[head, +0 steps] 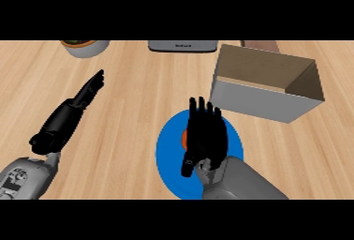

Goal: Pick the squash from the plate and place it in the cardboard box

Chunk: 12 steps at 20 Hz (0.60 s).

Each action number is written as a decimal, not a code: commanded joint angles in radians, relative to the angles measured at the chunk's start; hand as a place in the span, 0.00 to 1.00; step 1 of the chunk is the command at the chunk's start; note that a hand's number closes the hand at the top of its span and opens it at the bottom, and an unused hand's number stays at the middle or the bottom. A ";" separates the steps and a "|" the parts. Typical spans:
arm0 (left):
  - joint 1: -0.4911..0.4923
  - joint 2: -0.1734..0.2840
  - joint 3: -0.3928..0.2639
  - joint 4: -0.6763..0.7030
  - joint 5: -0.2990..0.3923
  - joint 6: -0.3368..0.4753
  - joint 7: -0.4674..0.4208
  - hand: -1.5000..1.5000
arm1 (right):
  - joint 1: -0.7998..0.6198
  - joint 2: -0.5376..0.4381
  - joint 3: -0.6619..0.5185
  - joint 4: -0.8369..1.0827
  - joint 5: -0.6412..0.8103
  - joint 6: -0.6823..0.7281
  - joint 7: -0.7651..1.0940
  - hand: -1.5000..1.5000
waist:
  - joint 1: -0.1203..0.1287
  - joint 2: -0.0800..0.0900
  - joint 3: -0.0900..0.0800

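Observation:
A blue plate (169, 154) lies on the wooden counter at lower centre. My right hand (204, 136) hovers over it with straight fingers pointing away from me, and hides most of the squash (184, 138), of which only an orange sliver shows at the hand's left edge. The open cardboard box (266, 84) stands just beyond the plate to the upper right, its opening tilted toward me. At the left, my left hand (69, 117) rests open with fingers stretched forward, well apart from the plate.
A grey pot with a plant (86, 47) stands at the far left edge. A grey appliance (183, 46) sits at the far centre. Bare wooden counter lies between the left hand and the plate.

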 commanded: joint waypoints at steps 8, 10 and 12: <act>0.003 0.013 0.045 0.008 0.013 -0.034 -0.018 0.50 | -0.116 0.056 -0.010 0.190 0.004 0.050 0.251 0.00 | 0.002 0.002 0.002; -0.006 -0.021 0.013 0.035 -0.025 -0.010 -0.024 0.50 | -0.129 0.057 0.009 0.214 -0.010 0.048 0.251 0.00 | -0.004 0.003 0.002; -0.023 -0.016 0.025 -0.003 -0.002 -0.017 0.031 0.50 | -0.090 0.057 0.024 0.233 0.005 0.033 0.251 0.00 | -0.006 -0.001 0.003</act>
